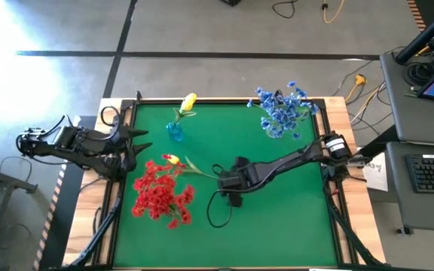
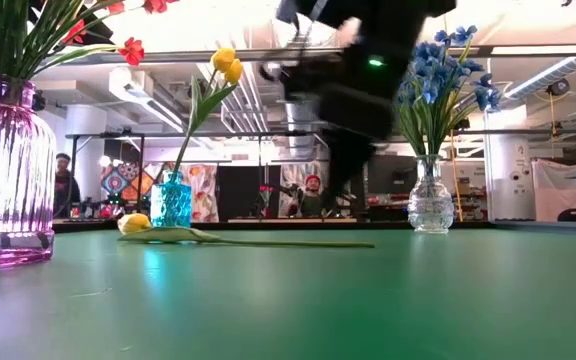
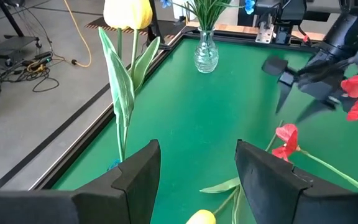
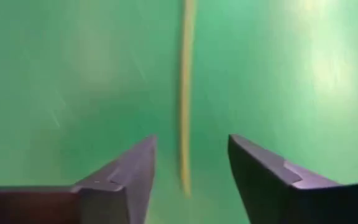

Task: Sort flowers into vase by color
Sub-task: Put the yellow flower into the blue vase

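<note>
A loose yellow flower [image 1: 170, 159] lies flat on the green table, its thin stem [image 2: 268, 241] running toward my right gripper. My right gripper [image 1: 220, 178] hovers open above the stem's free end [image 4: 184, 143], fingers pointing down, one on either side of it, apart from it. My left gripper [image 1: 140, 143] waits open and empty at the table's left edge. Red flowers [image 1: 160, 192] stand in a pink vase [image 2: 8, 170]. A yellow flower [image 1: 189, 102] stands in a small blue vase [image 2: 173, 200]. Blue flowers [image 1: 281, 113] stand in a clear vase [image 2: 430, 195].
The three vases stand at the near left, far left-centre and far right of the green mat [image 1: 277, 226]. A black cable [image 1: 215, 214] loops under the right arm. People [image 2: 63, 185] show in the room beyond the table. Free mat lies at the near right.
</note>
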`<state>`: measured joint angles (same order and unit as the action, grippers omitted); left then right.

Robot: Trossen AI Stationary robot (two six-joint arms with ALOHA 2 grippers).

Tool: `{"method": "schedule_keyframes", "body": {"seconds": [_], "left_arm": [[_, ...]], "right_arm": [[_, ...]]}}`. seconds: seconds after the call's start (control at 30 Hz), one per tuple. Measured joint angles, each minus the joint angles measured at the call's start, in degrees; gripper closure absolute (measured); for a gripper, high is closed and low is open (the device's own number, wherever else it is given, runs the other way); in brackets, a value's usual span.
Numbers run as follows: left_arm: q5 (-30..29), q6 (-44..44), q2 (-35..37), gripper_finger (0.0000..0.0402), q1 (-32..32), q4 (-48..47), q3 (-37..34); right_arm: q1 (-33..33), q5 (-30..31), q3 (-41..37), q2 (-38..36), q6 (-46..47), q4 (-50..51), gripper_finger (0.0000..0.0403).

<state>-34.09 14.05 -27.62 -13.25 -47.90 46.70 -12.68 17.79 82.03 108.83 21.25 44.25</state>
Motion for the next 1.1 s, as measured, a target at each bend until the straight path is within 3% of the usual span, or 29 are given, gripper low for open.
{"method": "schedule_keyframes", "body": {"seconds": [0.3,0.5,0.6,0.7,0.87,1.1], "left_arm": [[0.02,1.06,0.0,0.0208,0.0,0.0,0.0],[0.02,1.06,-0.04,0.0208,0.02,0.06,0.0],[0.02,1.06,-0.1,0.0208,0.02,0.18,0.0],[0.02,1.08,-0.11,0.0208,0.02,0.46,0.0],[0.02,1.27,-0.11,0.0208,0.02,0.54,0.0],[0.02,1.3,-0.09,0.0208,0.02,0.96,0.0]], "right_arm": [[5.54,-1.23,-6.57,4.36,-13.51,-40.17,0.0143],[7.09,-1.58,-7.86,8.93,-14.78,-46.73,0.0135],[7.11,-1.51,-7.54,11.07,-17.04,-54.65,0.0142],[7.53,-1.47,-6.85,13.84,-18.92,-61.78,0.0155],[9.65,-1.84,-4.98,17.66,-16.69,-64.31,0.0198],[10.35,-3.68,-4.64,20.44,-16.35,-68.41,0.0336]]}}
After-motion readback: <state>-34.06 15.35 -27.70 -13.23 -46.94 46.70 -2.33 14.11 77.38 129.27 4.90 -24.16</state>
